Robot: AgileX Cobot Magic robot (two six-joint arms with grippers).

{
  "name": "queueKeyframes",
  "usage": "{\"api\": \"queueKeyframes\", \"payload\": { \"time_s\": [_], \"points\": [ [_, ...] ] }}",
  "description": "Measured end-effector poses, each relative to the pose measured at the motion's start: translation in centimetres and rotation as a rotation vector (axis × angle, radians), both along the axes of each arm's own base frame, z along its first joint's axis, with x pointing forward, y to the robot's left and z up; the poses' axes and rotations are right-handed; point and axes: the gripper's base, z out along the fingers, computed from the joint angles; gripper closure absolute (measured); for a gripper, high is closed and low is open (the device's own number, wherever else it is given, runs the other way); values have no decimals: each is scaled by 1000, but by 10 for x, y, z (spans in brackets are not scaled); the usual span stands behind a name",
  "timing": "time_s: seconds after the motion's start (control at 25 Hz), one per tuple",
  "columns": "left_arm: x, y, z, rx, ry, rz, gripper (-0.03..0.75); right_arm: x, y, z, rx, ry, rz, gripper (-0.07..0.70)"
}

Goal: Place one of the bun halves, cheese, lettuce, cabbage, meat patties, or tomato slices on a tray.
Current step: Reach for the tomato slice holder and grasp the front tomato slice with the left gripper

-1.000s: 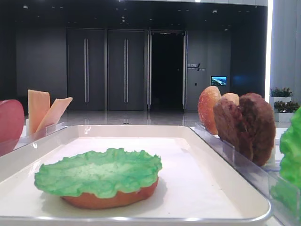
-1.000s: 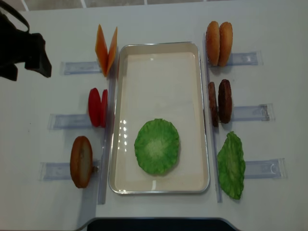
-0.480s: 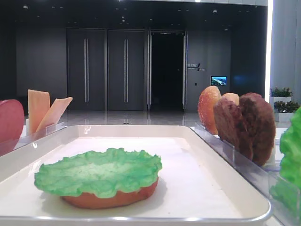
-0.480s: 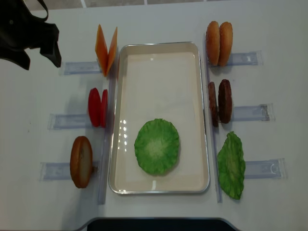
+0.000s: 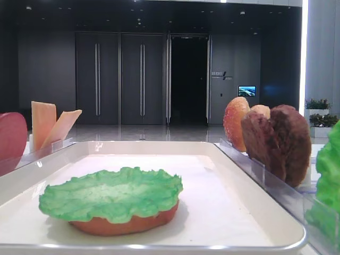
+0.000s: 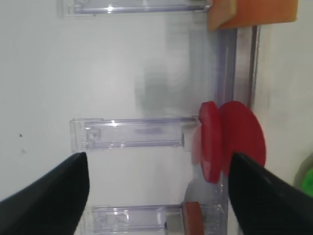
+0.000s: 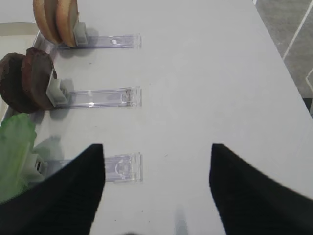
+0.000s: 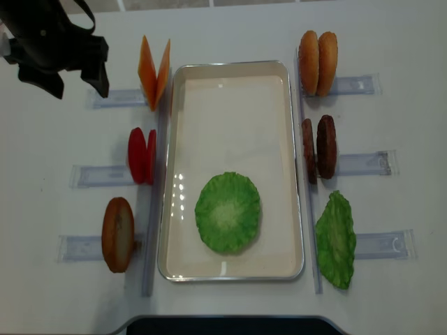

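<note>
Red tomato slices [image 8: 142, 155] stand on edge at mid-left, just beside the tray [image 8: 230, 70]. Left end effector [image 8: 78, 78], upper left, is spread wide and empty; the right end effector [image 7: 156, 191] likewise. Descending off-centre could topple both slices or catch 2.

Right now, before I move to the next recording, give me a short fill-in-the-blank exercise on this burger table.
1. On the tray, a bun half is covered by a ____ lettuce leaf.
2. The two meat patties stand on the ____ side of the tray in the overhead view.
3. The left gripper holds ____, its jaws apart.
4. Between the cheese and a lone bun half stand the ____ tomato slices.

Missing words: green; right; nothing; red
</note>
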Motion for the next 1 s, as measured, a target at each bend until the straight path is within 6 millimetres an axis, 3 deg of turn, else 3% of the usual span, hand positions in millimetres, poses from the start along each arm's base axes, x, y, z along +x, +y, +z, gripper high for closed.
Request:
{"api": "queueKeyframes", "payload": {
  "time_s": [0.48, 0.8, 1.0],
  "points": [
    [-13, -60, -1, -42, 1, 0, 23, 0, 0, 0, 0, 0, 0, 161],
    [-13, -90, -23, -30, 61, -26, 22, 0, 0, 0, 0, 0, 0, 161],
    [-11, -98, -34, -22, 91, -34, 22, 0, 0, 0, 0, 0, 0, 161]
  ]
}}
